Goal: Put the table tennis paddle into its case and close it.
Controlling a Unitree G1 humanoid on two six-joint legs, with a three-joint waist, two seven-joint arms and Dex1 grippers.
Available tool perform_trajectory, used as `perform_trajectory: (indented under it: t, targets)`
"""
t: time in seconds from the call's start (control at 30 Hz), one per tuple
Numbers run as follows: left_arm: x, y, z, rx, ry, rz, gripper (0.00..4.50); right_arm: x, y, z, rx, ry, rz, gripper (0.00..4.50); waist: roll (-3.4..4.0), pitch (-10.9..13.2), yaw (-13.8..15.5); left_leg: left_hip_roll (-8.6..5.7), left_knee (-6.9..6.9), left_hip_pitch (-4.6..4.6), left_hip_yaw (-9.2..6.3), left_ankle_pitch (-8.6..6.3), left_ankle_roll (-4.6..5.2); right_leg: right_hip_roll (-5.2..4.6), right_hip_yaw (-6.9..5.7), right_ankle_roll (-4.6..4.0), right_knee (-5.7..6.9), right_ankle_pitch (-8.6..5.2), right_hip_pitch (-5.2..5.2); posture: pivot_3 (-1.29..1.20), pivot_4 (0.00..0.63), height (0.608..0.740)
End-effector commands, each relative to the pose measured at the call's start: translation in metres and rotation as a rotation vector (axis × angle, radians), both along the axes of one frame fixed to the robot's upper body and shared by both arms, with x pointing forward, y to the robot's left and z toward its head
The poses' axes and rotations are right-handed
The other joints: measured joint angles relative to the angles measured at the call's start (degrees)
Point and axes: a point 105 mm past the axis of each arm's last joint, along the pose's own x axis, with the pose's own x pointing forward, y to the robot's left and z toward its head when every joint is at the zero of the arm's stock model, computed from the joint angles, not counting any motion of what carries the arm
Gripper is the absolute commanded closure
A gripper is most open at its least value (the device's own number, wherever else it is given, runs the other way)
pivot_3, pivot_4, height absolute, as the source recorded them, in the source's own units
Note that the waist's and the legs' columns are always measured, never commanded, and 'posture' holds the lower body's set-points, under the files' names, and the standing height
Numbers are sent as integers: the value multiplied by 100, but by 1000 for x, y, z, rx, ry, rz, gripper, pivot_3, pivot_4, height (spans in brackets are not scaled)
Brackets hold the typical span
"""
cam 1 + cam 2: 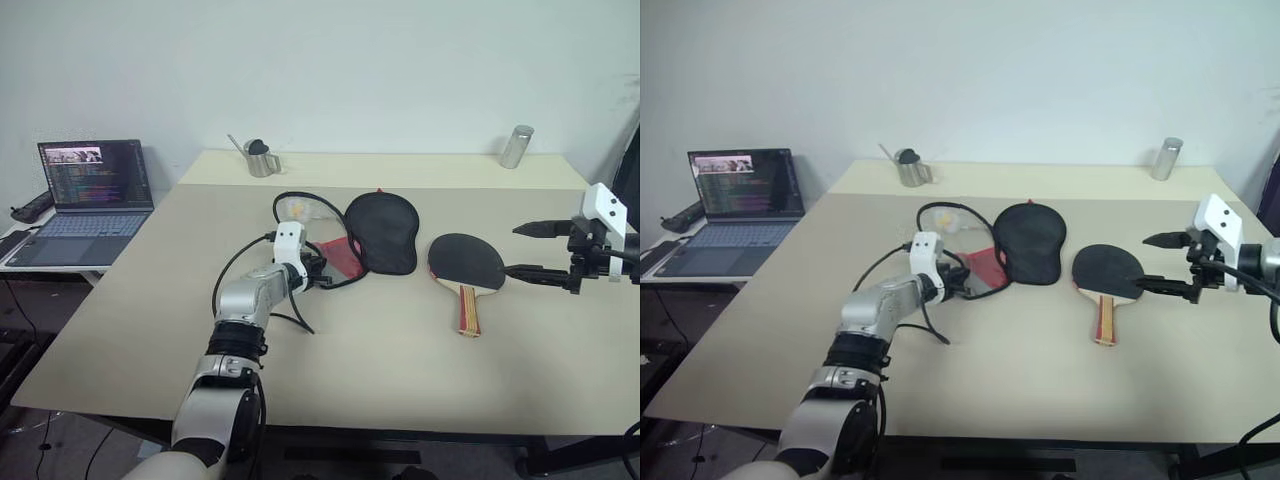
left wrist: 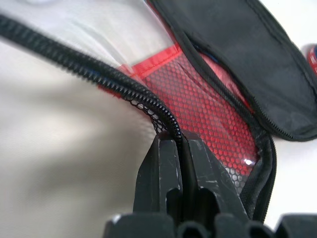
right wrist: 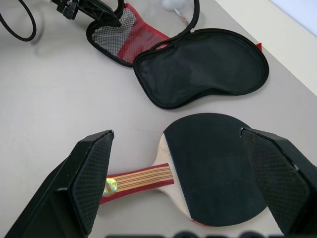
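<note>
Paddle [image 1: 466, 266] is laid flat on the table [image 1: 400, 360], black blade uppermost, its striped handle pointed toward the table's near edge. It is found just beside the case [image 1: 380, 232], which is spread open on the table, the red mesh flap turned out toward the left gripper [image 1: 322, 273].

The left gripper's fingers are seen pressed together on the edge of that mesh flap, at the zip rim. The black ribbed strip at the fingertips is the zip rim itself. The right gripper [image 3: 176, 168] is held spread wide well above the table, to the right of the paddle, with nothing gripped.

Trouble is judged likely from the zip rim: if it is pinched with the fabric, the flap could be dragged or the grip lost when the case is pulled. The whole case might also slide rather than open, since nothing is holding it down.

In the left wrist view the pinch on the zip rim is shown closely, which the head views leave too small to read. In the right wrist view the open mouth of the case and the paddle between the fingers are shown together.
</note>
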Motion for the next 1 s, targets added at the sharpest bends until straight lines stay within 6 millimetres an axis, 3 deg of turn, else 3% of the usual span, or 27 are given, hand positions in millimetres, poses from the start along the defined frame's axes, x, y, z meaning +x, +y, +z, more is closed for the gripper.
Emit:
perform_trajectory:
  t: [0.03, 0.47, 0.83, 1.0]
  targets:
    - [-1, -12, 20, -5, -71, -52, 4447, -5, 0, 19, 4, -65, 5, 0, 0, 0, 1, -1, 0, 0, 0, 0, 0, 0, 0, 0, -1, 0, 0, 0, 150, 740]
    - [3, -27, 14, 8, -82, -105, 4447, -4, 2, 17, 13, -61, 9, 0, -1, 1, 15, -2, 0, 0, -1, 0, 0, -1, -2, 0, -3, 0, 3, 0, 150, 740]
    - [3, -50, 23, -4, -119, -192, 4447, -3, 3, 18, 18, -65, 11, 0, -3, 2, 25, -2, 0, -1, -1, 0, 0, -1, -3, 0, -4, 0, 3, 0, 150, 740]
    - [4, -47, 22, 18, -122, -195, 4447, -4, 3, 17, 19, -64, 11, 0, -4, 3, 27, -2, 0, -1, -1, 0, 0, -1, -3, 0, -4, 0, 3, 0, 150, 740]
